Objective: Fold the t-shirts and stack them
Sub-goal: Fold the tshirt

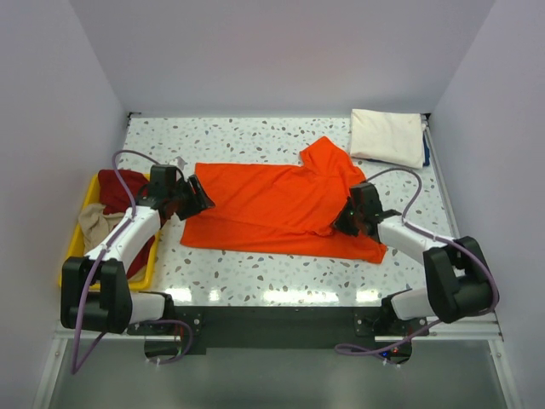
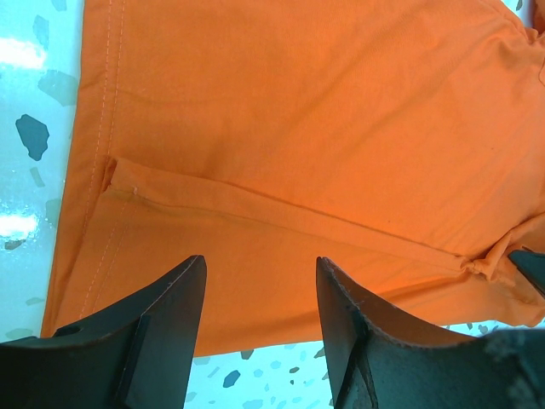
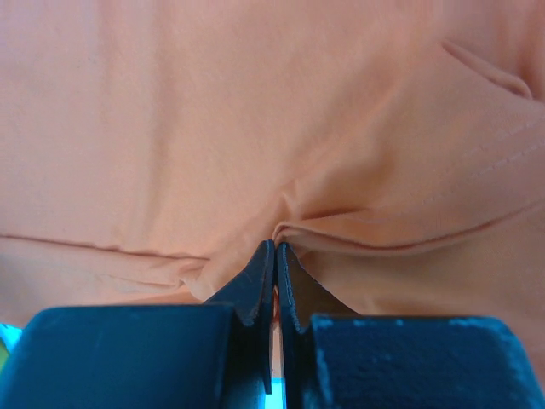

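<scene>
A white tabletop (image 1: 255, 136) speckled with grey and dark chips fills the middle of the top view, boxed in by plain pale walls: a back wall (image 1: 281, 51) across the top, a left wall (image 1: 43, 128) and a right wall (image 1: 502, 111) at the sides. Bright glare patches (image 1: 289, 296) line its lower edge, above a black plate (image 1: 281, 322) and a grey ledge (image 1: 272, 379)

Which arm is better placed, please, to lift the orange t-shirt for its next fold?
Right, probably: the right hand is shut on a pinch of the orange t-shirt, while the left hand hangs open above the cloth, gripping nothing.
</scene>
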`<state>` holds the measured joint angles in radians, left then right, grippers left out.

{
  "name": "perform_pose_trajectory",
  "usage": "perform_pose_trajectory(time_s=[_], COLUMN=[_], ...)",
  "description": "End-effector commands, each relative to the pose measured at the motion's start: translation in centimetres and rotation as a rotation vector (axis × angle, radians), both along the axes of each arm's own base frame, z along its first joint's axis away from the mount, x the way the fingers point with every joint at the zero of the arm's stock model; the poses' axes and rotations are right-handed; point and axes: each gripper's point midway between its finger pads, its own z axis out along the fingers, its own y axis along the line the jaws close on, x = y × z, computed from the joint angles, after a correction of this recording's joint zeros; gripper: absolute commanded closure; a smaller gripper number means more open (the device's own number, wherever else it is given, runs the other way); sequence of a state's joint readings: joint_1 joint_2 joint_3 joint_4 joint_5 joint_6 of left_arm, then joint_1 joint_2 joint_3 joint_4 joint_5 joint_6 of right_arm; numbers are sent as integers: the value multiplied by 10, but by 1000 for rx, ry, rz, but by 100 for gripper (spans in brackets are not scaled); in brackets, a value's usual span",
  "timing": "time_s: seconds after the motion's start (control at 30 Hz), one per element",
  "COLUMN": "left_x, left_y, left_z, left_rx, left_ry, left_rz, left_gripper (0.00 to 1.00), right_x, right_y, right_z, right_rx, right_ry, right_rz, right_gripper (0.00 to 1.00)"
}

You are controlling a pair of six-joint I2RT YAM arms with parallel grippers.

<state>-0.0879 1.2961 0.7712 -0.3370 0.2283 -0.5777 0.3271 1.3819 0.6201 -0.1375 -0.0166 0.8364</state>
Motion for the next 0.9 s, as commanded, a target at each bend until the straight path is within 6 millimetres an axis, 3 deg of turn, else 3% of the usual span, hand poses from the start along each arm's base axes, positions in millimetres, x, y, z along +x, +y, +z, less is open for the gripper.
perform_pose_trajectory(time_s=[0.0, 0.37, 0.63, 0.87], left_x=[6, 6, 5, 4], left_y=[-2, -1, 0, 1], left_z=[9, 8, 6, 4], left_rx=[15, 22, 24, 31], left_ry=[-58, -55, -49, -41], left_rz=[-37, -33, -31, -26], left_gripper=[41, 41, 41, 41], right_x=[31, 63, 80, 96], right_y=[6, 9, 18, 26], right_z=[24, 36, 28, 38], right_rx=[-5, -29, -19, -23], right_ry=[-101, -143, -151, -218], right_rz=[1, -18, -1, 64], right_gripper=[100, 100, 100, 81])
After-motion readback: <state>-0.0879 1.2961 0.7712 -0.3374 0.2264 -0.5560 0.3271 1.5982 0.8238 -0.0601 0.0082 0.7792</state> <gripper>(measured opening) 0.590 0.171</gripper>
